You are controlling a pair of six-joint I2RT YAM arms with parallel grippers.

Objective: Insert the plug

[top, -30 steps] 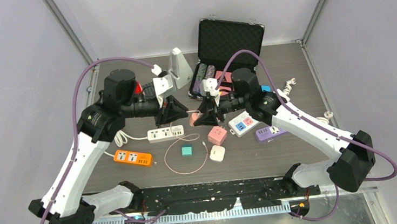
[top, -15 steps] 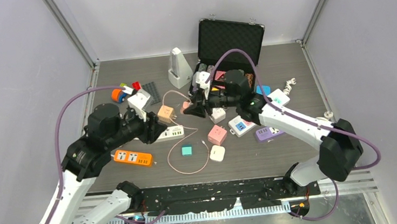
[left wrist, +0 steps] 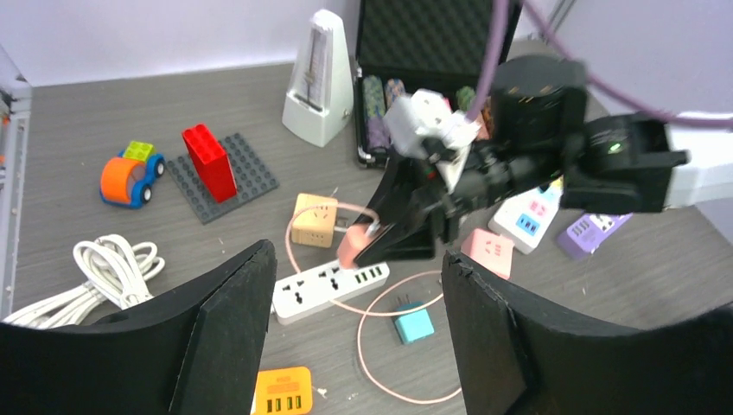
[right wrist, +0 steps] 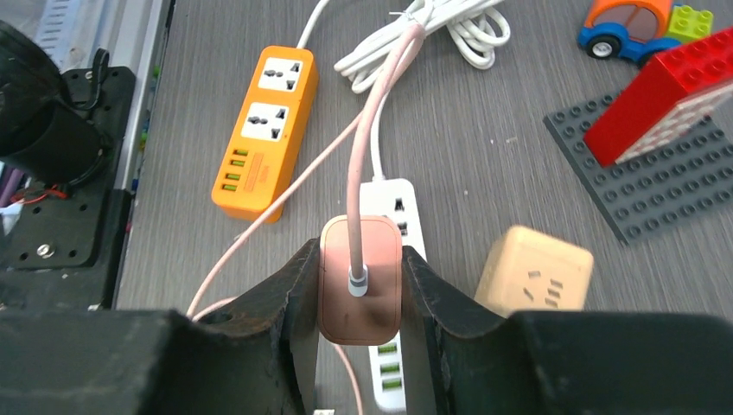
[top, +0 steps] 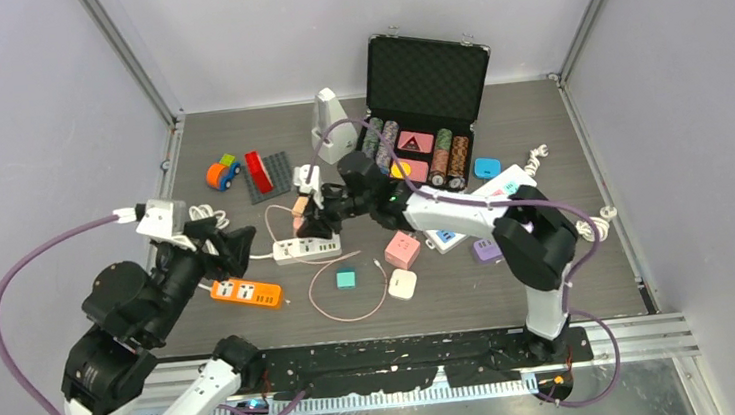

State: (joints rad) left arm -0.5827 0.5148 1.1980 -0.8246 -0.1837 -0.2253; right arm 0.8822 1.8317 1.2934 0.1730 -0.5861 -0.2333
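My right gripper [right wrist: 359,264] is squeezed tight on the pink plug [right wrist: 360,303], with one finger on each side. The pink cord [right wrist: 363,173] runs out of the plug toward 12 o'clock in the right wrist view. The plug hangs right over the white power strip [right wrist: 381,204], and they do not touch. A tan cube [right wrist: 532,270] sits at 3 o'clock from the plug. An orange strip [right wrist: 266,143] lies at 10 o'clock. My left gripper [top: 236,247] is wide open and holds nothing. In the top view it is at 9 o'clock from the white power strip, apart from it.
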